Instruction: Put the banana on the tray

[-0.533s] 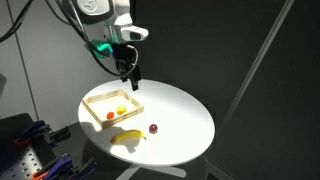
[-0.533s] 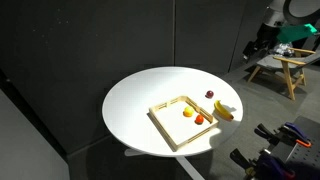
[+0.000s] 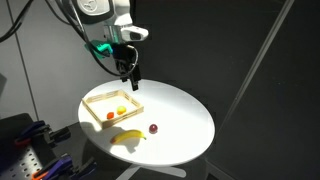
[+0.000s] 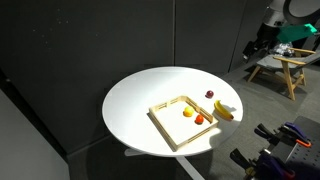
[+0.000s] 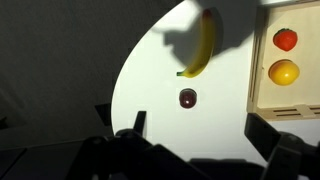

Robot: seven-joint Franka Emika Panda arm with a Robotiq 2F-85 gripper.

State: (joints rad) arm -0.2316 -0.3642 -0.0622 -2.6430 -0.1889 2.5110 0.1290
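Note:
The yellow banana (image 3: 128, 138) lies on the round white table just outside the wooden tray (image 3: 96, 100), near the table's front edge. It also shows in the other exterior view (image 4: 226, 110) and in the wrist view (image 5: 201, 44). The tray (image 4: 166, 126) holds a small yellow piece and a small red piece. In the wrist view the tray's rim (image 5: 256, 70) is at the right. My gripper (image 3: 129, 76) hangs high above the table, well apart from the banana. Its fingers (image 5: 195, 128) are spread wide and hold nothing.
A small dark red round fruit (image 3: 153, 128) sits on the table (image 3: 185, 118) beside the banana; it also shows in the wrist view (image 5: 187, 97). A wooden armchair (image 4: 277, 66) stands behind the table. Dark wall panels surround the scene.

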